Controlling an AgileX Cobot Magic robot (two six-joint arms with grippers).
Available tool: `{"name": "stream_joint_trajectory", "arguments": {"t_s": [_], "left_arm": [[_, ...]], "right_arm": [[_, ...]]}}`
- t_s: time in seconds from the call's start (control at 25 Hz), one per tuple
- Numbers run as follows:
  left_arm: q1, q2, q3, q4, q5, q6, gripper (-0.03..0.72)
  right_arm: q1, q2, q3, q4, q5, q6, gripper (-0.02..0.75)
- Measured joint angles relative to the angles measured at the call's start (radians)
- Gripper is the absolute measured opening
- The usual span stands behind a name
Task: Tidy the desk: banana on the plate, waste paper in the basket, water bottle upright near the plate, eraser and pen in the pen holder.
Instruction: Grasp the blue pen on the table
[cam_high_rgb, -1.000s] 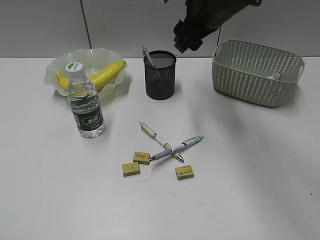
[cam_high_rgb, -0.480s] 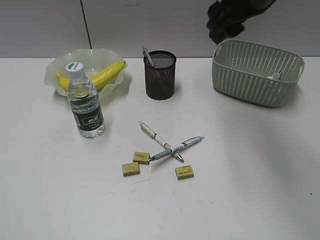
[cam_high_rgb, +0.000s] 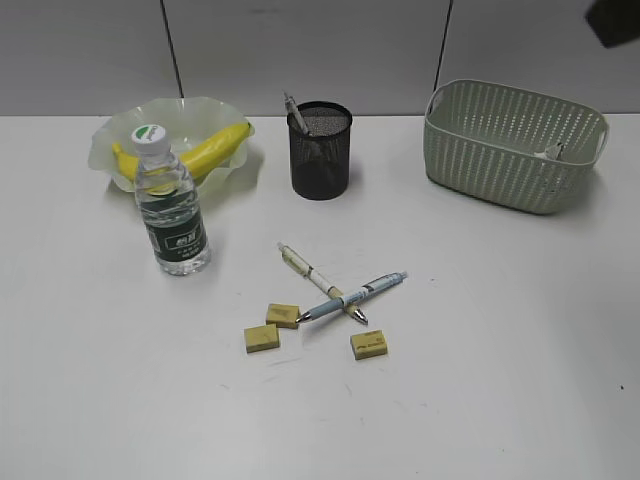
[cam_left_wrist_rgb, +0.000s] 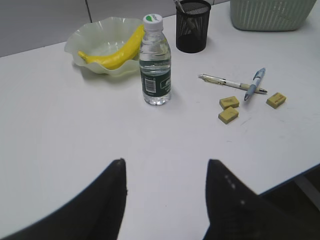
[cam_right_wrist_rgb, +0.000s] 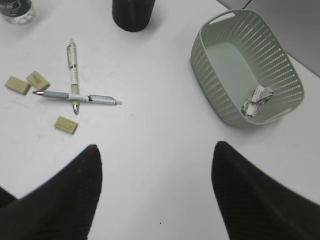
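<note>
So both grippers are spread wide and holding nothing: left gripper (cam_left_wrist_rgb: 165, 200) hangs over the desk's (cam_high_rgb: 500, 380) near edge, right gripper (cam_right_wrist_rgb: 156, 195) high above it. Banana (cam_high_rgb: 210, 150) lies in the plate (cam_high_rgb: 110, 135) at the far left corner, water bottle (cam_high_rgb: 170, 205) upright just in front. Waste paper (cam_right_wrist_rgb: 257, 100) sits in the basket (cam_high_rgb: 500, 160) at the far right. Pen holder (cam_high_rgb: 320, 150) stands mid-back with one pen (cam_high_rgb: 295, 112) in it. Two crossed pens (cam_high_rgb: 340, 290) and three erasers (cam_high_rgb: 275, 328) lie mid-desk.
</note>
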Motion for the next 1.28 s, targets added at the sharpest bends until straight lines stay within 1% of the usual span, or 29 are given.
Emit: {"name": "stream_joint_trajectory", "arguments": {"t_s": [0.12,0.32,0.48,0.76,0.88,1.0,1.2,1.28], "left_arm": [[0.0,0.0,0.0,0.0,0.0,0.0,0.384],[0.0,0.0,0.0,0.0,0.0,0.0,0.384],[0.0,0.0,0.0,0.0,0.0,0.0,0.384],[0.0,0.0,0.0,0.0,0.0,0.0,0.384],[0.0,0.005,0.0,-0.001,-0.002,0.0,0.384],[0.0,0.071,-0.001,-0.004,-0.004,0.005,0.384],[0.0,0.317,-0.036,-0.016,-0.075,0.042,0.384],[0.0,0.431,-0.059,-0.043,-0.121,0.057,0.384]], "right_arm": [[0.0,-0.169,0.144,0.03,-0.001,0.0,0.542],[0.0,-0.484,0.414,0.047,-0.009,0.0,0.542],[0.0,-0.716,0.609,0.055,-0.046,0.009,0.542],[0.0,-1.085,0.864,0.057,-0.064,0.048,0.542],[0.0,-1.198,0.899,0.059,-0.06,0.05,0.542],[0.0,-1.259,0.901,0.064,-0.061,0.051,0.542],[0.0,-1.262,0.901,0.077,-0.06,0.052,0.542],[0.0,-1.262,0.901,0.078,-0.06,0.052,0.542]]}}
